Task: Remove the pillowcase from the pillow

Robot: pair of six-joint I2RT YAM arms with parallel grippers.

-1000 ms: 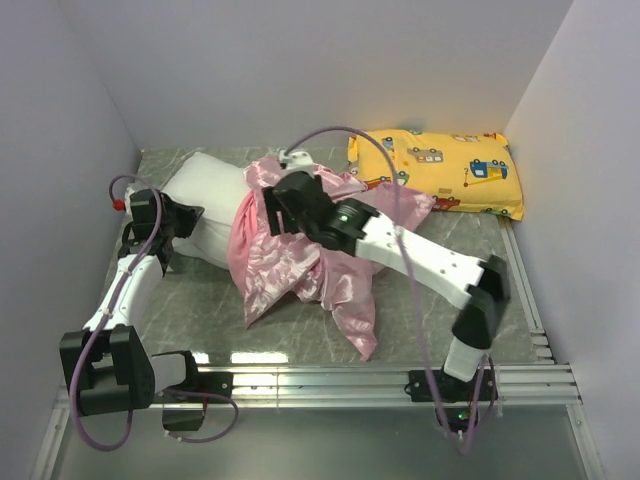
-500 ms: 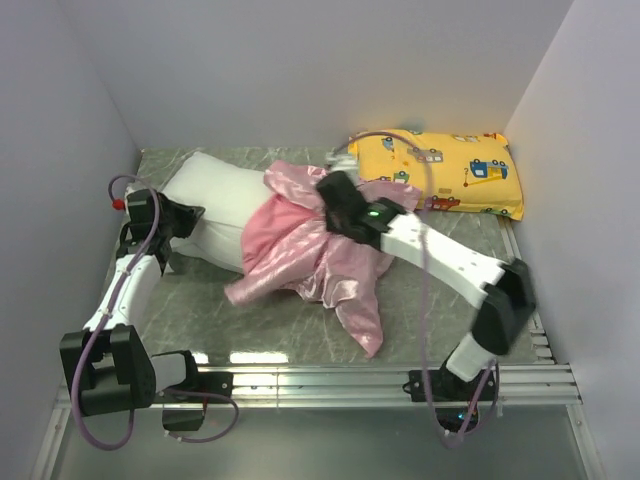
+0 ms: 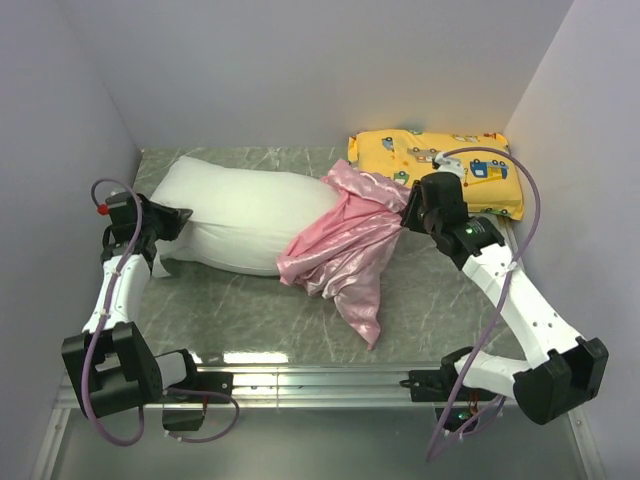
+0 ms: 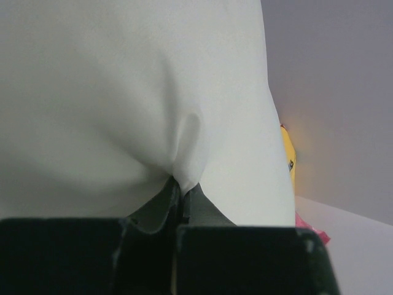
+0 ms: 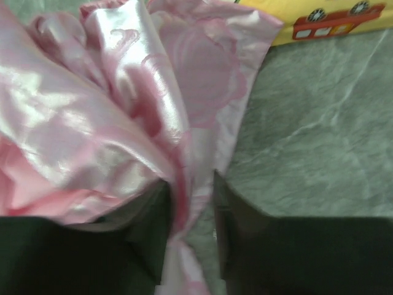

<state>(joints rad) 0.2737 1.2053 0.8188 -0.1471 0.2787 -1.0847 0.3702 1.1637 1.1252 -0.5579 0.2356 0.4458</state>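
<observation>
The white pillow [image 3: 240, 215] lies across the back left of the table, most of it bare. My left gripper [image 3: 160, 222] is shut on the pillow's left end, and a pinched fold of white cloth [image 4: 184, 166] shows between its fingers. The pink satin pillowcase [image 3: 345, 245] is bunched at the pillow's right end and trails toward the near edge. My right gripper [image 3: 412, 212] is at the pillowcase's right edge. In the right wrist view a bunch of pink fabric [image 5: 123, 123] passes between the jaws, which stand a little apart around it. Whether the pillow's right tip is inside the case is hidden.
A yellow vehicle-print pillow [image 3: 440, 168] lies at the back right, just behind my right gripper. Walls close the left, back and right sides. A metal rail [image 3: 330, 380] runs along the near edge of the marble-pattern table [image 3: 440, 290].
My right gripper has swept right, dragging the pillowcase off most of the pillow. The white pillow now shows far more. My left gripper has held the pillow's left end, shifting slightly left.
</observation>
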